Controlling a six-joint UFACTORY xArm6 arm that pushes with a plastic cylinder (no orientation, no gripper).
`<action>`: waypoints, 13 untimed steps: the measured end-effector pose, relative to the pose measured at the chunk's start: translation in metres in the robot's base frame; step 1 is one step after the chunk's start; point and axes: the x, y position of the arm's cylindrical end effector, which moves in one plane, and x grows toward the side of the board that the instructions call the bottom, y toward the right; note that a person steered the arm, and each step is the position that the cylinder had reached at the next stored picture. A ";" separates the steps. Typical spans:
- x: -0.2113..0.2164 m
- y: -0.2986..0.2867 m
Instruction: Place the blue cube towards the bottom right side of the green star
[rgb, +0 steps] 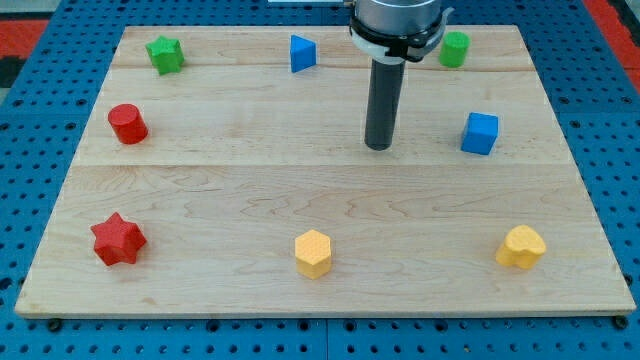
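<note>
The blue cube (480, 133) sits at the view's right, in the upper half of the wooden board (320, 200). The green star (165, 54) lies at the board's top left corner. My tip (378, 146) rests on the board to the left of the blue cube, about a hundred pixels from it and not touching it. The green star is far off to the tip's upper left.
A blue triangular block (302, 53) is at top centre and a green cylinder (454, 48) at top right. A red cylinder (128, 123) is at left, a red star (118, 239) at bottom left, a yellow hexagon (313, 253) at bottom centre, a yellow heart-like block (522, 247) at bottom right.
</note>
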 end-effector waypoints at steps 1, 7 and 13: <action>-0.008 0.001; 0.005 0.186; -0.056 0.095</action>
